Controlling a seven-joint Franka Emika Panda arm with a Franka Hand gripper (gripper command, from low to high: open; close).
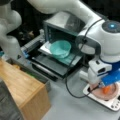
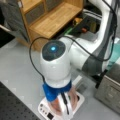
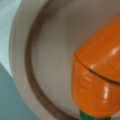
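Grey tabletop (image 1: 72,107), pink bowl (image 1: 112,96) on scale, gripper (image 1: 103,87) just above carrot (image 1: 107,89), grip state unclear

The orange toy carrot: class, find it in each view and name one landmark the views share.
Front view: carrot at lower right, under the end effector, on the pinkish plate.
Front view: partly visible at the bottom, beside the gripper.
Wrist view: carrot fills the right side.
Shared landmark: the plate.

orange carrot (image 3: 100,75) with a green tip, in a pinkish-tan bowl (image 3: 50,50) under the jaws; teal bowl (image 1: 60,48); white scale (image 1: 112,103); grey counter (image 1: 72,107).
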